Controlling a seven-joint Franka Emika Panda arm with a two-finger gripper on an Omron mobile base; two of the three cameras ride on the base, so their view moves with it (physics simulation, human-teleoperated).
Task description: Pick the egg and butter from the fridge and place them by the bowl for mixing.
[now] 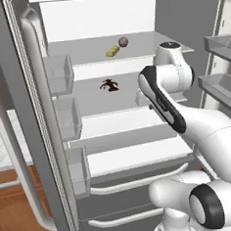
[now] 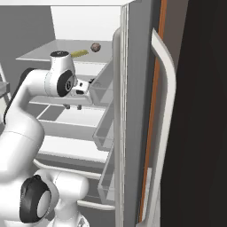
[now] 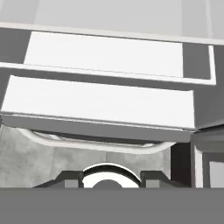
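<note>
The fridge (image 1: pixel 135 157) stands open in front of me, its white shelves (image 3: pixel 100 105) spread across the hand view. On its upper shelf lie the speckled egg (image 1: pixel 123 41) (image 2: pixel 95 46) and, just in front and to its left, the pale-yellow butter (image 1: pixel 113 51) (image 2: pixel 80 53). My gripper (image 2: pixel 73 107) (image 3: pixel 111 177) hangs about one shelf lower at the fridge's front, pointing down, open, nothing between its fingers. It is well below and in front of both items. The bowl is out of view.
A dark red-brown spiky item (image 1: pixel 108 85) lies on the middle shelf. Clear door bins (image 1: pixel 60 75) (image 2: pixel 103 91) line the open doors on both sides. Curved drawer handles (image 1: pixel 135 184) run below the shelves. A long door handle (image 2: pixel 166 111) rises at the right.
</note>
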